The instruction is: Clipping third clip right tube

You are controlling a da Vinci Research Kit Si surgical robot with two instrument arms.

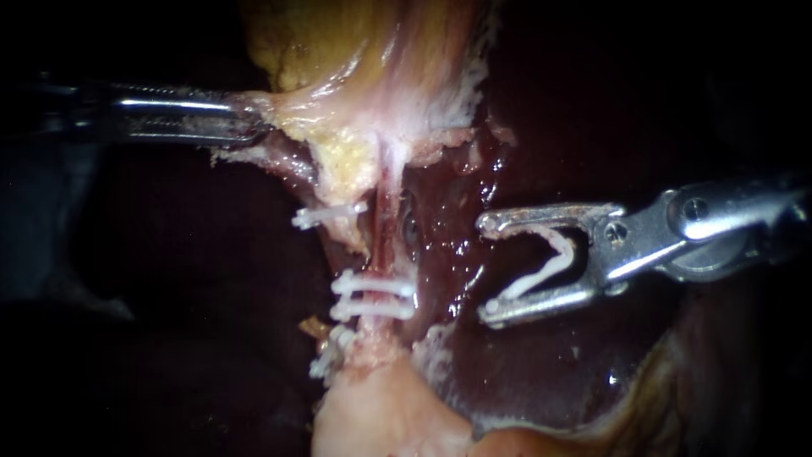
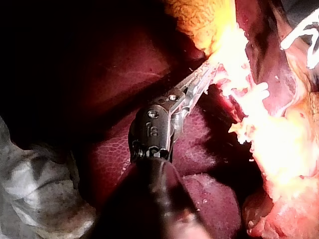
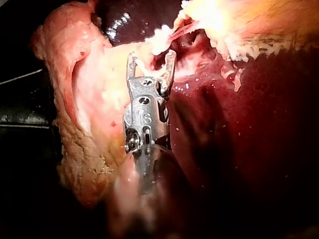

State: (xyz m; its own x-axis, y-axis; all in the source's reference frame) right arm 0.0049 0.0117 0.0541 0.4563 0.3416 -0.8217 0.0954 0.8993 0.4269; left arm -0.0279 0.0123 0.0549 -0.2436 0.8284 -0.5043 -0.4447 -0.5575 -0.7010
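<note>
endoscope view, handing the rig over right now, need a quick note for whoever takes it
Left instrument: shut on the pale tissue above the tubes.
Right instrument: carries an open clip that touches both jaws. It stands beside the right tube, over the liver, not yet around the tube.
Done: two clips sit close together on the right tube; other clips sit on the strand beside it.
Left: bring the open clip around the right tube, probably on the bare stretch above the pair, close it, then back away.
</note>
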